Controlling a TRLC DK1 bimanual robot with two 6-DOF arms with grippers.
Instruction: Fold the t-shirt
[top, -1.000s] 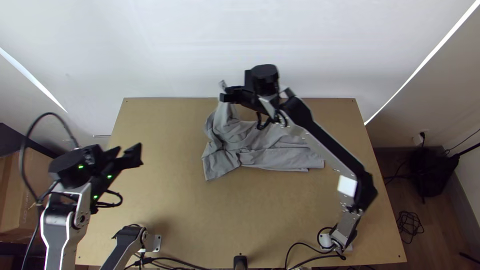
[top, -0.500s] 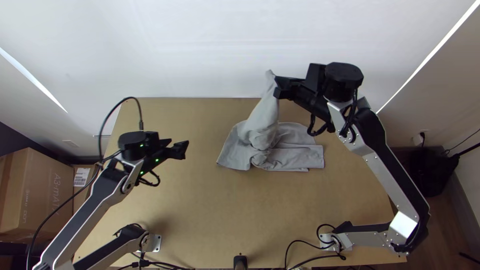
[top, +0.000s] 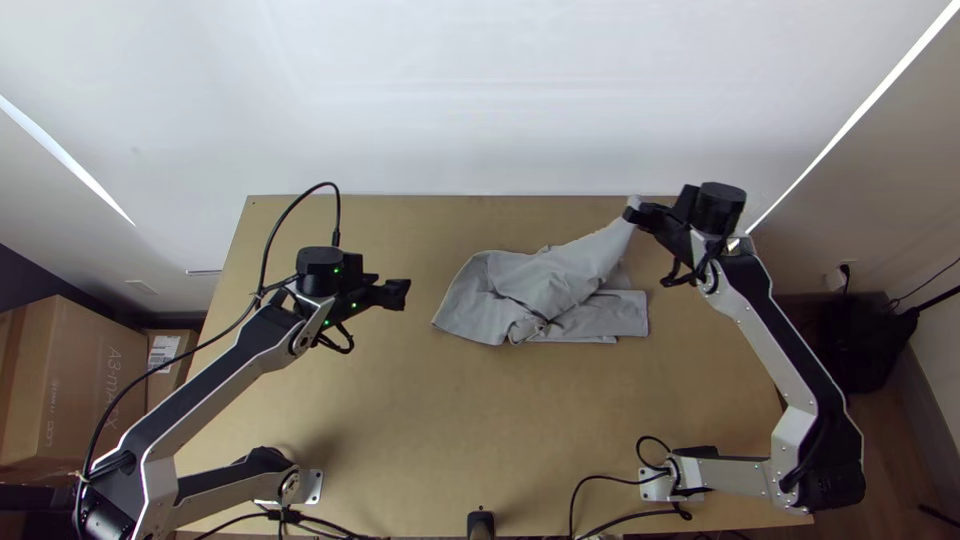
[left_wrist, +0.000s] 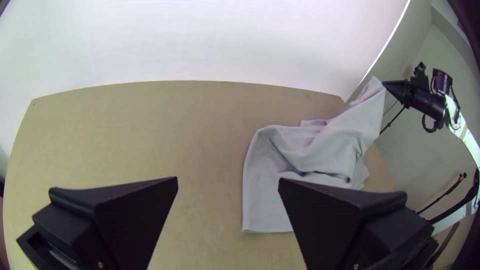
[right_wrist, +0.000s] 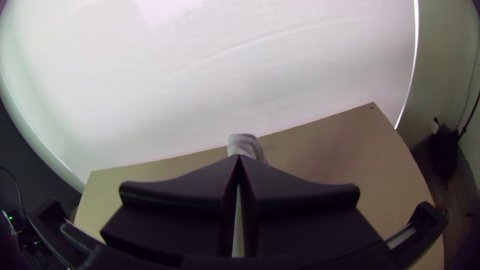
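In the top view, the gray t-shirt (top: 545, 285) lies messy and bunched up on the brown counter (top: 400, 420), a bit toward 1 o'clock from the middle, with one end pulled up high toward 2 o'clock. The right gripper (top: 632, 213) has its jaws pinching the tip of that lifted end, and the rest of the shirt lies in wrinkles on the wood. Over at 9 o'clock from the shirt, the left gripper (top: 400, 292) hangs above the counter, apart from the cloth, with its jaws spread wide and nothing between them.
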